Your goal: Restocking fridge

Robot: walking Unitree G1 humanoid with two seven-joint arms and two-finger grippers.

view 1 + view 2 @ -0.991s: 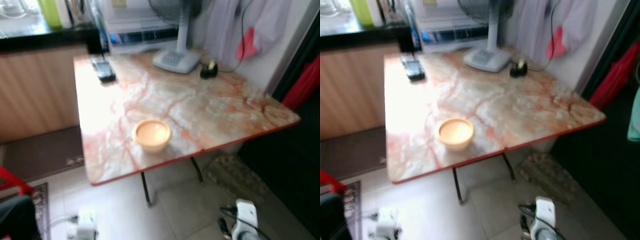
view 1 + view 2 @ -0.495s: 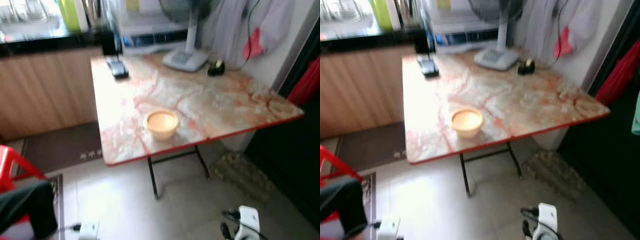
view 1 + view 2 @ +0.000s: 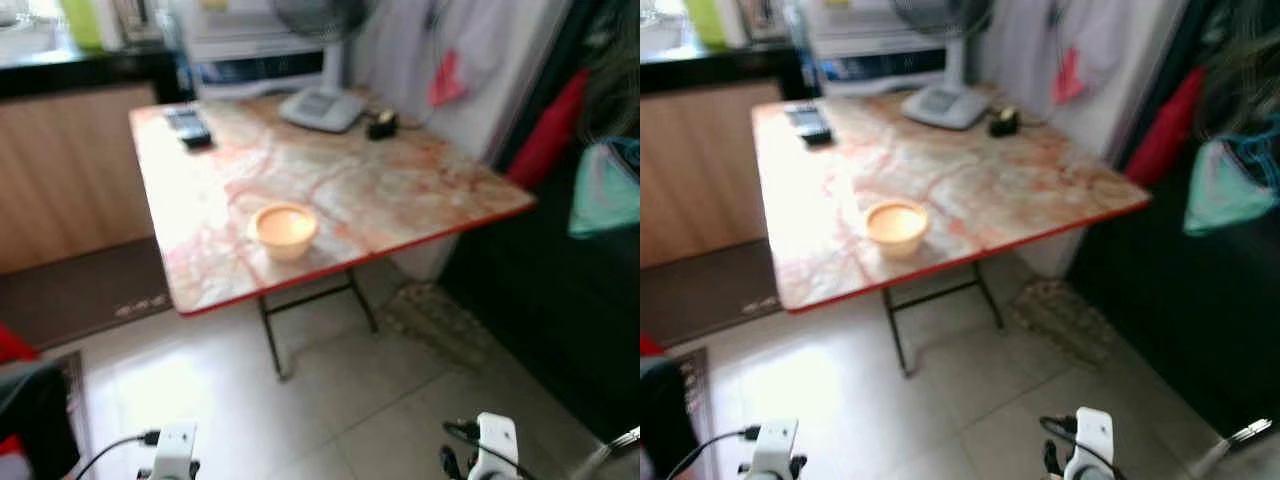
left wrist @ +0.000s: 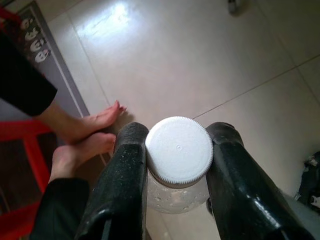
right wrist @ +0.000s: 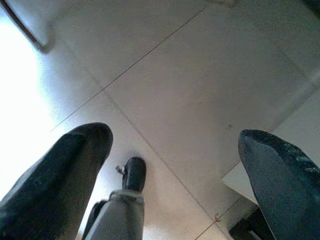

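Bottle [image 4: 178, 150] with white ribbed cap, clamped at the neck between the two black fingers [image 4: 125, 175] of the left claw [image 4: 177, 165]; clear body with droplets just below the cap. Sits centre of the left wrist frame, held low over pale floor tiles [image 4: 200, 60]. Bare feet [image 4: 82, 132] of a seated person at left of that frame, red chair leg [image 4: 30, 150] beside them.

Right claw [image 5: 172, 165] spread wide, holding nothing, pointed at floor tiles, hanging idle.

Head views blurred. Marble-pattern counter [image 3: 400, 190] with red edge across upper centre; small cream bowl [image 3: 285, 228] near its front edge; dark phone-like thing [image 3: 188, 127] upper left; fan base [image 3: 320, 107] at the back. Dark tall mass [image 3: 560, 300] at right of frame, maybe the fridge, cannot tell. Wrists of both arms at bottom edge of frame.

Step judged: carrying bottle toward fridge, early in task, nothing stocked yet as far as visible.

To do well:
- Keep squeeze firm on the neck; wet surface likely slippery, cap rim gives a ledge against sliding down.
- Keep bottle upright, arm close to body while walking.
- Steer wide of the person's feet and the counter corner at right.
- Free right claw for the door handle; open fully before reaching in.
- Set bottle down standing, release only once base rests.
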